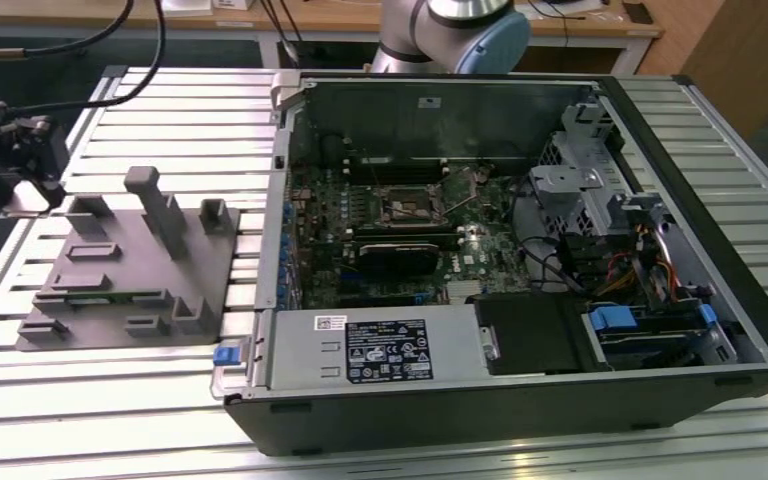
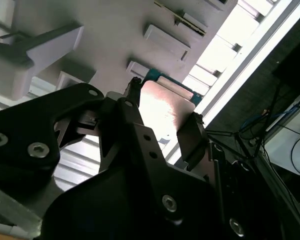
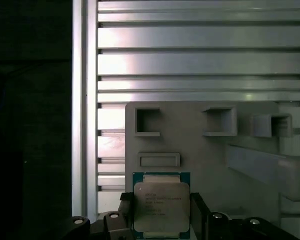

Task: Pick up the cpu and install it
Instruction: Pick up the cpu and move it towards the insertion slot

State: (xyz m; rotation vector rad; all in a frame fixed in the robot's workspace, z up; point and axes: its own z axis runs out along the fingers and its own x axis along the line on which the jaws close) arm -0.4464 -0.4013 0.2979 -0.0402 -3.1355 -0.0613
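First wrist view, nearest things first: the gripper has its fingers closed against two opposite edges of the cpu, silver lid up with a green border around it. The cpu lies over the grey fixture, just beside a shallow rectangular pocket. It hangs clear.

Risks, as we judge them:
- The hold is on thin edges, so a slight tilt could let the chip pivot or slip.
- A skewed chip at the socket could bend contacts.
- The case wall stands between fixture and board and could be clipped.

The first wrist view gives us the lid square-on and its line-up with the pockets. The second wrist view looks obliquely along the fingers, with glare on the lid. The exterior view adds the slotted table and the open computer case, with the socket well apart from the fixture.
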